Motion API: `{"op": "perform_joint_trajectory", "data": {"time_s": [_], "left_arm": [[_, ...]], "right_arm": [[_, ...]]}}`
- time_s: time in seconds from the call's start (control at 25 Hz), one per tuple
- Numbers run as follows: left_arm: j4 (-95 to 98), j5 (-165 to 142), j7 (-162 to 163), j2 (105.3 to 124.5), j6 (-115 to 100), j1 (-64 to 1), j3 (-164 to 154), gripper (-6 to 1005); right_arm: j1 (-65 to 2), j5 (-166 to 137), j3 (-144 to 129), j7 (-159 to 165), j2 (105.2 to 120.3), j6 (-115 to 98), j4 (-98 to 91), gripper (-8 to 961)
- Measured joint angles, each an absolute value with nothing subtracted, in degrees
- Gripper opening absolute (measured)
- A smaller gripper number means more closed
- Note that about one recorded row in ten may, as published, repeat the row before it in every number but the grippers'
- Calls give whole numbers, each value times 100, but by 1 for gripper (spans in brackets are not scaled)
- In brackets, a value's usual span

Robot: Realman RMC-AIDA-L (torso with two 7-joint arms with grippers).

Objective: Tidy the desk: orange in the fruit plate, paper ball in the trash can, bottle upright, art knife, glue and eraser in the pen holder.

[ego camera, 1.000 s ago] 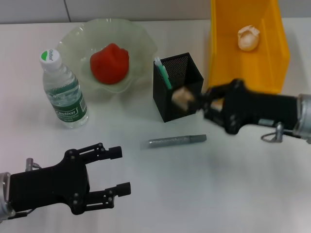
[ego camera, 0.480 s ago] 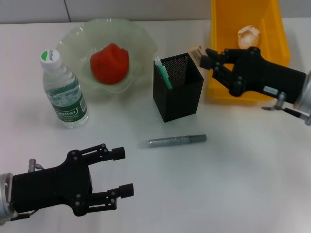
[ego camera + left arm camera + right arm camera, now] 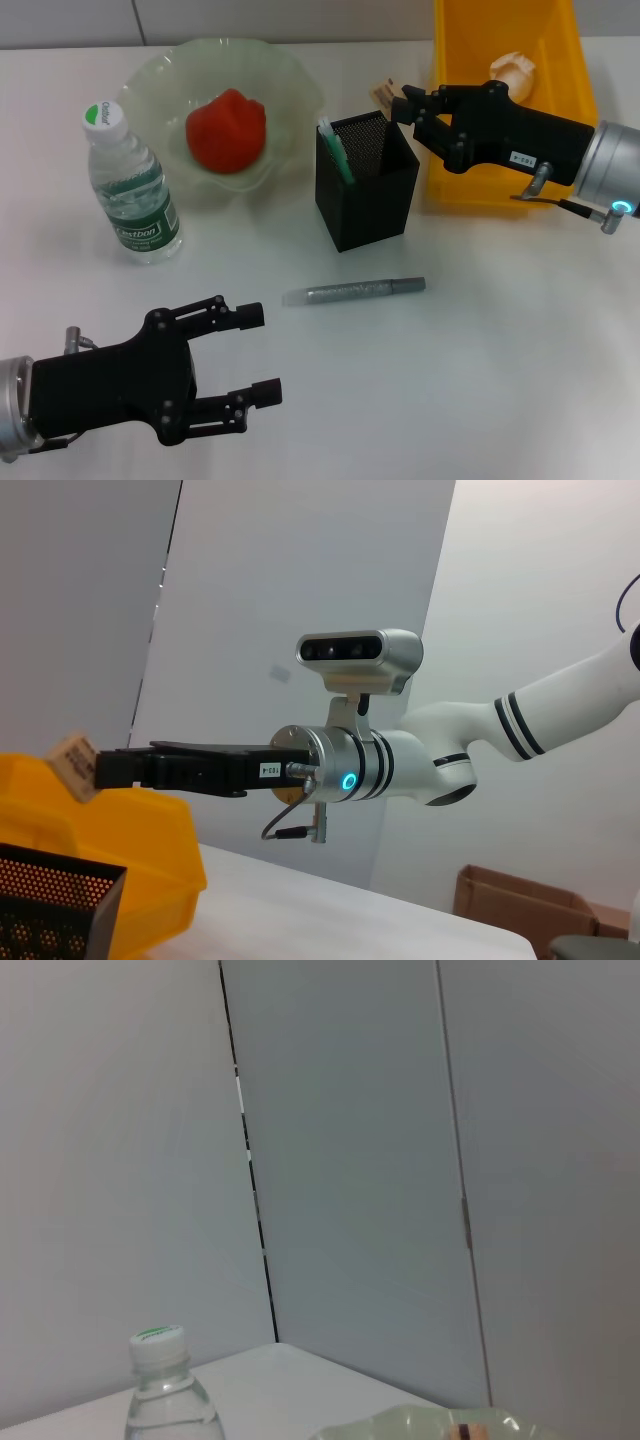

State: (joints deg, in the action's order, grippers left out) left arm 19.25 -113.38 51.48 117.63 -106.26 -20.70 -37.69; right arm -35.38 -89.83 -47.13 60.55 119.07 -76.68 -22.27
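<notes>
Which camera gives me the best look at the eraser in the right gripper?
The left wrist view: the eraser sticks out clear of the right gripper. The head view shows only its end; the right wrist view shows just a sliver.

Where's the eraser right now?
In the head view, the eraser is held in the right gripper, in the air just behind the pen holder, beside the yellow trash can.
</notes>
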Motion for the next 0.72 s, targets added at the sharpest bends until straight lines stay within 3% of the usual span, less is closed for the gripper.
{"op": "perform_joint_trajectory", "data": {"time_s": [0.4,0.72], "left_arm": [[1925,-11338,5187,11754,-10626,-2109,-3771,783],[1925,-11338,5200,11751,-10623,-2135,-3771,783]], "right_arm": [[-3678,-9164,-4705,6102,11912,-7391,-2186,147],[-3694,-9196,-4755,6135,11924,-7425,-2187,300]]}}
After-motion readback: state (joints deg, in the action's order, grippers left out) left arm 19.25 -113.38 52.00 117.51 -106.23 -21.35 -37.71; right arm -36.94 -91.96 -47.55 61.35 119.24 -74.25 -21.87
